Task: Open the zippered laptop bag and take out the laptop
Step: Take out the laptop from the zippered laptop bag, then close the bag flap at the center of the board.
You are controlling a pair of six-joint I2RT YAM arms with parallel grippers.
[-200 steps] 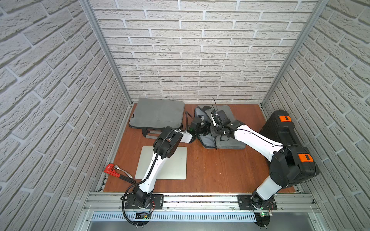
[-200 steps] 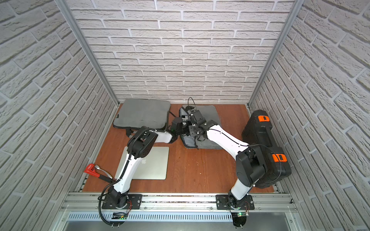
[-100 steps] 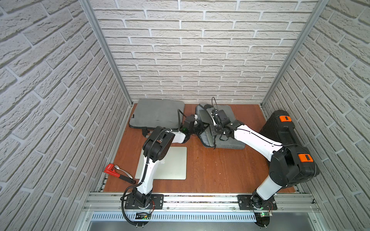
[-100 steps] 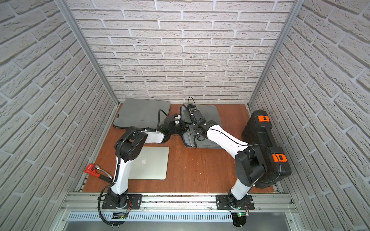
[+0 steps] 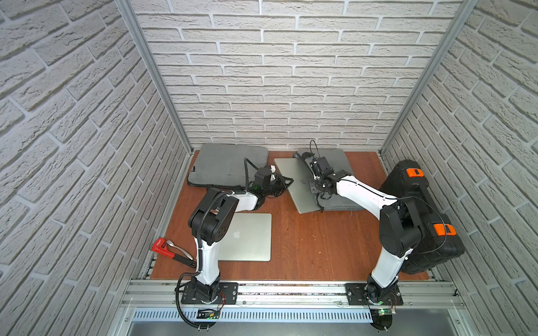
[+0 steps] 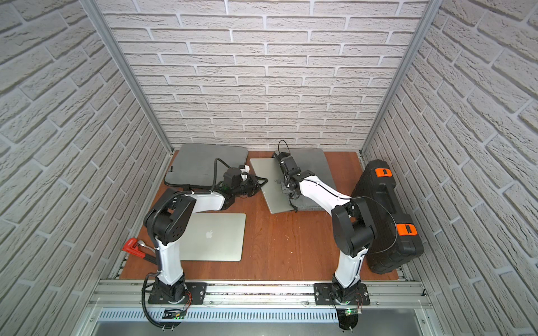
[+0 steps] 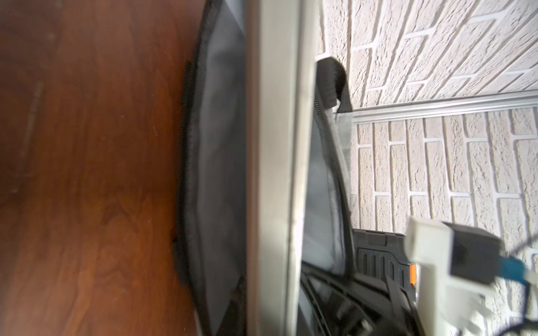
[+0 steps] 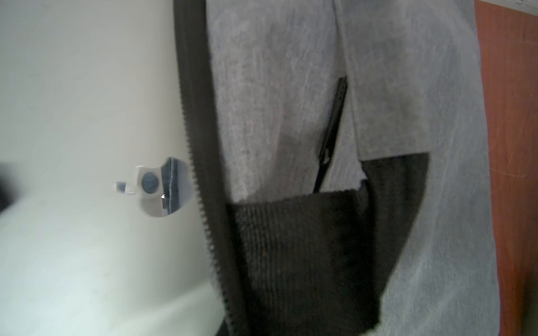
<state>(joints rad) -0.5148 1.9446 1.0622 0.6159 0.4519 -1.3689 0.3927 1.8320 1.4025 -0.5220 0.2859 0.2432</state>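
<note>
The gray laptop bag (image 5: pixel 339 161) (image 6: pixel 316 163) lies flat at the far right of the brown table (image 5: pixel 314 247). Its left side is unzipped. A silver laptop (image 5: pixel 292 181) (image 6: pixel 267 180) sticks out of that open side toward the left, about half of it showing. It sits a bit crooked, with its near corner sticking out past the bag.

In the right wrist view I see the pale laptop (image 8: pixel 87 101) next to the black zipper teeth (image 8: pixel 198 145) and the gray cloth of the bag (image 8: pixel 276 101). In the left wrist view the laptop's thin silver edge (image 7: pixel 276 174) runs right across, with the bag (image 7: pixel 215 189) behind it.

My left gripper (image 5: pixel 281 184) (image 6: pixel 257 183) pinches the laptop's left edge. My right gripper (image 5: pixel 311 161) (image 6: pixel 282 161) is clenched tight and rests on the bag's open edge. I cannot tell if it has cloth between its jaws.

One second ago the laptop was hidden inside the bag, and my left gripper was right at the bag's mouth. Now the left arm has pulled back to the left and the laptop has come out with it. The right gripper has stayed on the bag.

Another gray bag (image 5: pixel 227 165) lies far left, and another laptop (image 5: pixel 250 235) lies near left.
</note>
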